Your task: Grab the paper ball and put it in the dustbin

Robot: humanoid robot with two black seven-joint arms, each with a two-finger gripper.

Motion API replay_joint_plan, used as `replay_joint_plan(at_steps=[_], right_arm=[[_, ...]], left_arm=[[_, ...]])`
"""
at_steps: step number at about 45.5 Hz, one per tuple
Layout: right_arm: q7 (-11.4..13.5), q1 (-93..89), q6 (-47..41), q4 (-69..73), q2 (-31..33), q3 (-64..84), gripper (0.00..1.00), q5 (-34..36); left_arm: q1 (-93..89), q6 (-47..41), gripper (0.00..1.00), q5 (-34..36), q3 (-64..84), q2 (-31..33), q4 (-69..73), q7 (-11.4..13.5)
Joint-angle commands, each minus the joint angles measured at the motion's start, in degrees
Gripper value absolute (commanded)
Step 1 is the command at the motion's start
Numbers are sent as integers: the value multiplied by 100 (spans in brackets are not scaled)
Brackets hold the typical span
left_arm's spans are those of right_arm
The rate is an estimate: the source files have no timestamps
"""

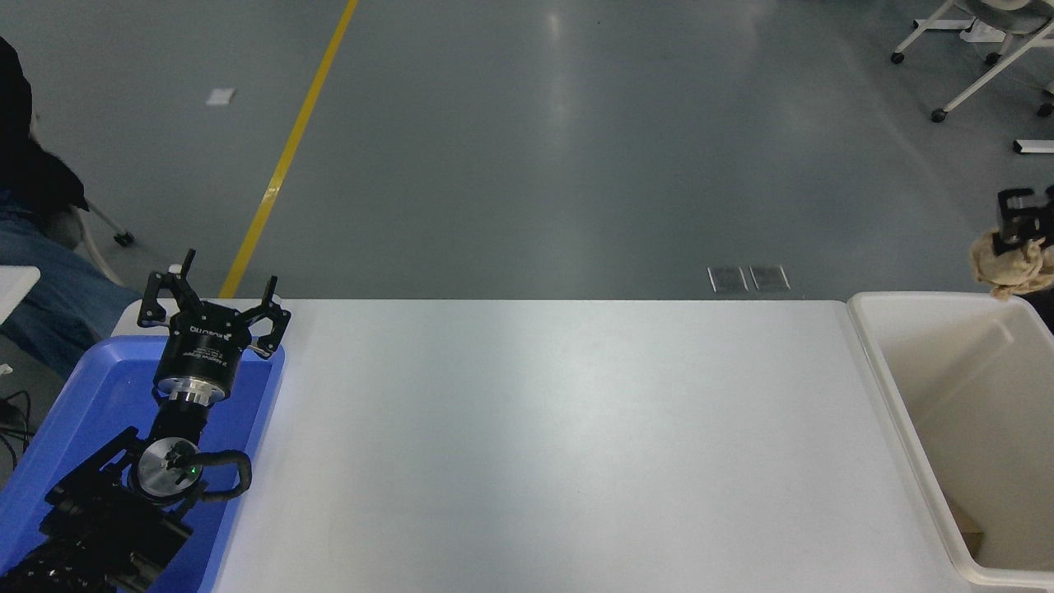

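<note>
At right edge: our right gripper [1018, 233] is running mostly out of frame, pinching the paper ball [1006, 265].
Ball: hanging over the dustbin's [885, 380] far rim.
Left gripper [216, 305]: we are parking it spread wide over the blue tray [72, 408].

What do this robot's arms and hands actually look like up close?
The left hand is matte black with thin linked fingers on a round black body bearing pale lettering, then a silver ring. Behind it sit a silver disc with a green light and a looping black cable. Of the right hand, only black finger parts show at the edge.
</note>
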State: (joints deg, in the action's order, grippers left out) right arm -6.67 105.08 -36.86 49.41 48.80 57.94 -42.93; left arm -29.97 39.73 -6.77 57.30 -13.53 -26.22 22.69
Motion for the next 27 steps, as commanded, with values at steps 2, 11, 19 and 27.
replay_joint_plan(at_steps=[2, 11, 19, 27], right_arm=[[-247, -2560, 1039, -1433, 156, -1116, 0, -49], [-229, -4749, 1558, -2514, -476, -2654, 0, -49], [-221, -5630, 1927, -3165, -1144, -3323, 0, -14], [-177, -5999, 2411, -3236, -1602, -3438, 16, 364]], left_arm=[[0, 0, 100, 0, 1, 0, -6, -1], [0, 0, 100, 0, 1, 0, 3, -1], [0, 0, 100, 0, 1, 0, -6, -1], [-9, 0, 100, 0, 1, 0, -6, -1]])
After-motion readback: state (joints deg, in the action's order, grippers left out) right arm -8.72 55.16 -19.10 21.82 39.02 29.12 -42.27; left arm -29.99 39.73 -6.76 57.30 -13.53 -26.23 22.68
